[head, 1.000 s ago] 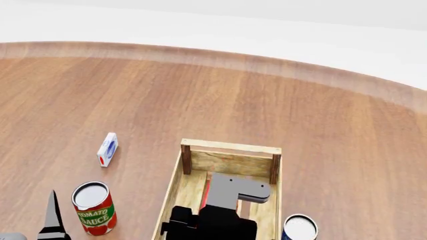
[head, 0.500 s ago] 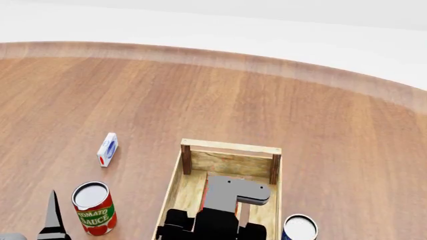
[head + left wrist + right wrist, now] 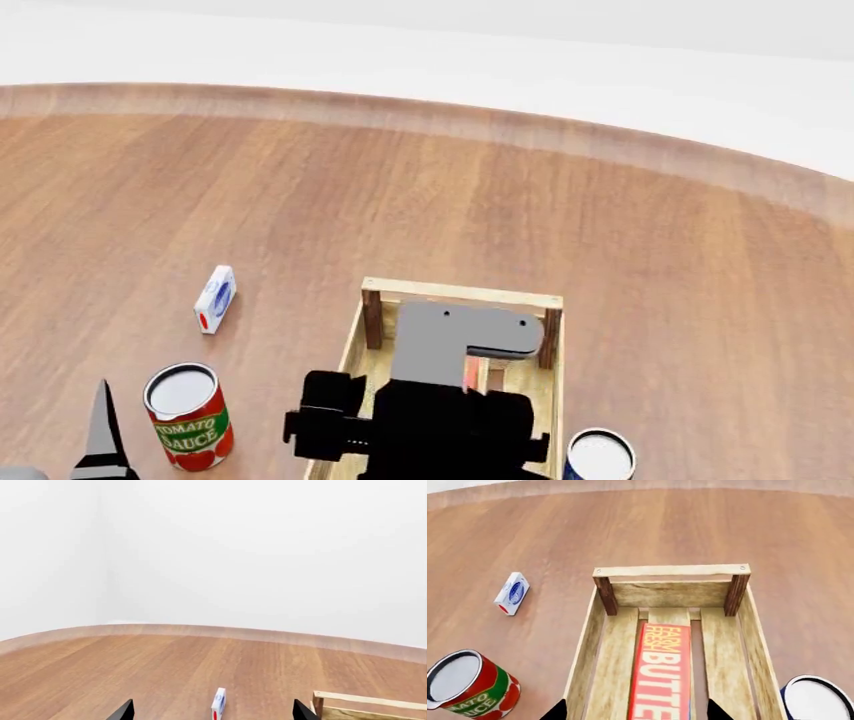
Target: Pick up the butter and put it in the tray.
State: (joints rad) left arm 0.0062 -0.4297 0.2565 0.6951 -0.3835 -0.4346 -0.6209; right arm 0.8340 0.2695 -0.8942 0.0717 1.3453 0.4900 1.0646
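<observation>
The butter (image 3: 662,672), a flat red-orange carton with white lettering, lies lengthwise on the slats of the tray (image 3: 671,571), a light-wood crate with brown corner posts. In the right wrist view my right gripper (image 3: 637,714) hangs above it, open, its two dark fingertips standing wide of the carton and touching nothing. In the head view the right arm covers most of the tray (image 3: 461,294), and only a red sliver of the butter (image 3: 473,374) shows. My left gripper (image 3: 213,712) is open and empty, off to the left of the tray.
A tomato sauce can (image 3: 187,415) stands left of the tray and a blue can (image 3: 601,455) right of it. A small white-and-blue box (image 3: 215,297) stands on edge further back, behind the tomato sauce can. The round wooden table's far edge (image 3: 441,115) curves across the back.
My right arm has lifted up and back from the tray floor, leaving the butter lying on the slats. The left arm has not moved.
</observation>
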